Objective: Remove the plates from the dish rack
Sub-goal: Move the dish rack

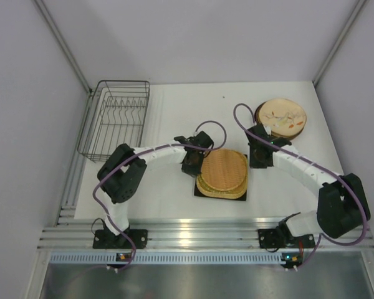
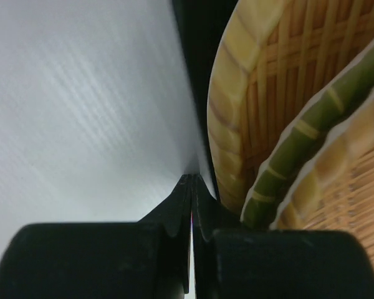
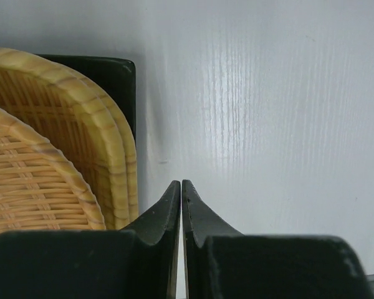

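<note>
Plates [image 1: 222,173] lie in two stacks on the worktop [image 1: 174,103]. Nearest, at least two woven ones rest on one dark square plate [image 1: 199,193], flanked by the left pincer [image 2: 192,184] and right pincer [image 3: 181,187], both clenched on nothing. Farther right, a cream patterned round plate [image 1: 283,116] tops the second stack, whose count is unclear. One dish rack [image 1: 123,81] stands far left, apart from both stacks.

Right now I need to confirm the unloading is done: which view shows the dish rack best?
Top external: the whole dish rack shows from above, with nothing between its prongs. The wrist views show none of it, only woven plates and table.
</note>
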You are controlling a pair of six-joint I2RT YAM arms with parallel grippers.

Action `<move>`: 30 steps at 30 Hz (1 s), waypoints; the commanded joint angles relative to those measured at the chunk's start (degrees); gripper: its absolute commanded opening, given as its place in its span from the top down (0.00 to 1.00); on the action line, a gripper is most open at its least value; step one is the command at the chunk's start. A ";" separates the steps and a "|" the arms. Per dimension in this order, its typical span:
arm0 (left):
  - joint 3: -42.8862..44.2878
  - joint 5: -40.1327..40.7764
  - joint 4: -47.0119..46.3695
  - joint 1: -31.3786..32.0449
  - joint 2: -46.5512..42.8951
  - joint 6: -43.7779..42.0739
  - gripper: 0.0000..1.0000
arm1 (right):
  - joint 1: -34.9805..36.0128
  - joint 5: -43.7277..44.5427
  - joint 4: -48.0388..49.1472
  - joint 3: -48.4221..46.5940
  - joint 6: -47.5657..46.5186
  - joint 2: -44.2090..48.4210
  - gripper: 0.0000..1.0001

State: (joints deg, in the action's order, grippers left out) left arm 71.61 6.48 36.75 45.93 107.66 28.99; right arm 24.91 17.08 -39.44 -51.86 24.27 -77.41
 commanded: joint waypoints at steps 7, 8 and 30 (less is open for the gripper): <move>9.77 -2.70 1.39 1.53 5.10 -1.31 1.00 | 2.42 -1.35 1.56 -1.05 -1.34 -5.38 1.00; 9.77 -2.70 1.39 1.62 5.02 -1.22 1.00 | 2.86 -1.52 1.56 -1.23 -1.25 -5.56 1.00; 3.26 0.37 -8.45 -16.39 -21.69 -6.05 0.02 | -0.65 5.42 4.90 -8.34 -6.34 10.17 0.01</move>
State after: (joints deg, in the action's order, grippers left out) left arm 74.48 6.20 33.52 30.79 92.01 25.65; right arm 24.93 20.80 -38.33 -55.68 21.06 -70.78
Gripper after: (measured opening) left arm 0.977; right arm 0.921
